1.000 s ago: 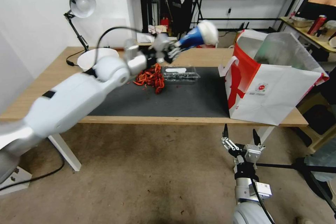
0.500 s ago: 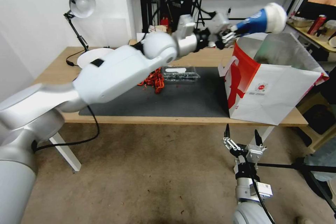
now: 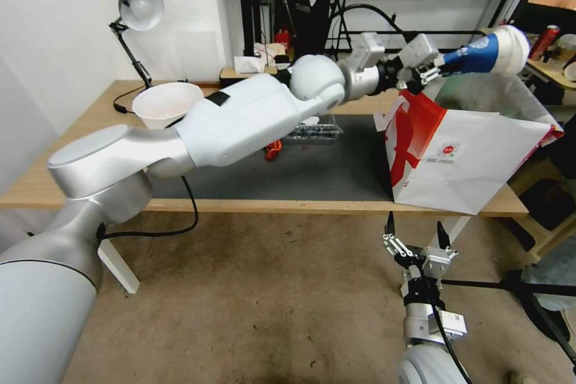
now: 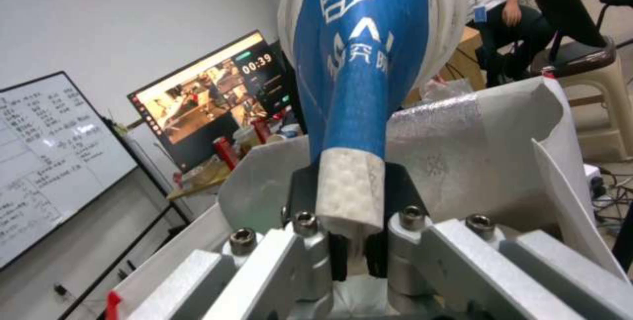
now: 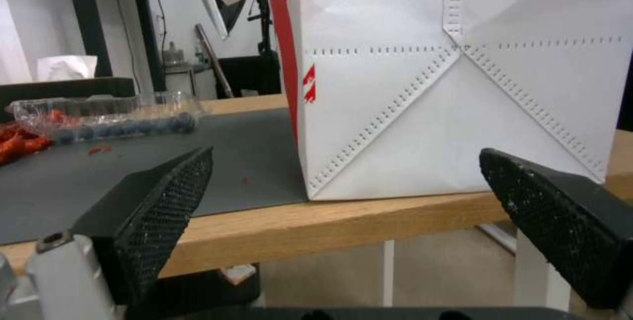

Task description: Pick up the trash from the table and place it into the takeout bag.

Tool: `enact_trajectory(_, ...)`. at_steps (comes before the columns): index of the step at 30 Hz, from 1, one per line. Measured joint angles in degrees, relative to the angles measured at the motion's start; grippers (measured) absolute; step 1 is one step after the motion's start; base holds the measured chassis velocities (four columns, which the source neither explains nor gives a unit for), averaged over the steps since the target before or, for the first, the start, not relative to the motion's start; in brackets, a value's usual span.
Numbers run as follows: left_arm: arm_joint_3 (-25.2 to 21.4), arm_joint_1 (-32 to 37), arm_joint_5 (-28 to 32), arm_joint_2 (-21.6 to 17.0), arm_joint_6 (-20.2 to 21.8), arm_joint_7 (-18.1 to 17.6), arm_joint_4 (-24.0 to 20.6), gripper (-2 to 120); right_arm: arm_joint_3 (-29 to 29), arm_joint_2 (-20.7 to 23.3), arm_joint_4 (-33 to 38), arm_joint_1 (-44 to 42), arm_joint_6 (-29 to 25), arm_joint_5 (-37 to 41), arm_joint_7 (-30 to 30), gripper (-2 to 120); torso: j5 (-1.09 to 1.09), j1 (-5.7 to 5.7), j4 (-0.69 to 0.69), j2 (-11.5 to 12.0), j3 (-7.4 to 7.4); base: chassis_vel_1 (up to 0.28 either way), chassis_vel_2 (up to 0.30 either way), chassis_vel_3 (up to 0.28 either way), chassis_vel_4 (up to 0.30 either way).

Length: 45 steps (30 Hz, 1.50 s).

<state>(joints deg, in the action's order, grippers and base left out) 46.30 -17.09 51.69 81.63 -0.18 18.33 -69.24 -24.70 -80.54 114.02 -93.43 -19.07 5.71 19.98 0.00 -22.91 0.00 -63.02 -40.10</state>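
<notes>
— Blue-and-white paper cup (image 3: pixel 489 53) sticks out sideways past the left gripper (image 3: pixel 437 66), pinched flat by its base. Where's the bag?

— Takeout bag (image 3: pixel 474 156) stands open directly beneath the fingertips; the cup's long axis lies level over its mouth.

— And the right gripper (image 3: pixel 414 239)?

— Parked low, spread wide, empty, below the table (image 3: pixel 336 204) edge.

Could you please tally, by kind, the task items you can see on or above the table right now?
Paper cups: 1, blue-and-white paper cup held in the left gripper
Bowls: 1, white bowl
Clear containers: 1, clear container
Bags: 1, takeout bag
Total: 4
</notes>
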Motion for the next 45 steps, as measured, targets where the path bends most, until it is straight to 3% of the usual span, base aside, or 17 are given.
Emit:
enact_trajectory(5,0.5,0.2,-0.7,1.3,-0.2,-1.3,0.9,4,0.1,-0.2,-0.1,0.1,-0.1,0.0,0.0,100,0.0,0.0,-0.01,0.0,0.0,0.0,0.0,0.0,0.0)
enact_trajectory(22,-1.3,0.9,-0.7,0.7,0.0,-4.6,-0.2,67,-0.2,-0.1,0.0,-0.2,-0.5,0.1,0.1,100,-0.01,0.0,-0.01,0.0,0.0,0.0,0.0,0.0,0.0)
enact_trajectory(29,-6.0,2.6,1.0,-2.4,0.5,-7.5,-3.3,88,-0.3,-0.1,0.2,-0.3,-0.4,0.1,0.1,100,-0.01,0.0,-0.01,0.0,0.0,0.0,0.0,0.0,0.0)
enact_trajectory(32,-9.1,4.4,2.8,-5.5,1.2,-9.9,-5.6,99,-0.3,-0.1,0.2,-0.3,-0.4,0.1,0.2,100,-0.02,0.0,0.0,0.0,0.0,0.0,0.0,0.0,0.0)
enact_trajectory(34,-9.4,4.6,3.0,-5.8,1.3,-10.0,-5.7,99,-0.3,-0.1,0.2,-0.3,-0.4,0.1,0.2,100,-0.02,0.0,0.0,0.0,0.0,0.0,0.0,0.0,0.0)
enact_trajectory(35,-11.4,6.7,4.2,-8.0,2.0,-11.1,-6.8,99,-0.3,-0.2,0.2,-0.4,-0.4,0.1,0.2,100,-0.02,0.0,0.0,0.0,0.0,0.0,0.0,0.0,0.0)
enact_trajectory(38,-13.2,8.9,5.3,-10.0,2.4,-12.6,-8.1,100,-0.3,-0.2,0.3,-0.5,-0.4,0.0,0.2,100,-0.03,0.0,0.01,0.0,0.0,0.0,0.0,0.0,0.0)
enact_trajectory(45,-18.0,15.2,7.9,-16.0,4.5,-19.0,-12.5,100,-0.4,0.1,0.8,-0.8,-0.2,0.0,0.3,100,-0.02,0.0,0.0,0.0,0.0,0.0,0.0,0.0,0.0)
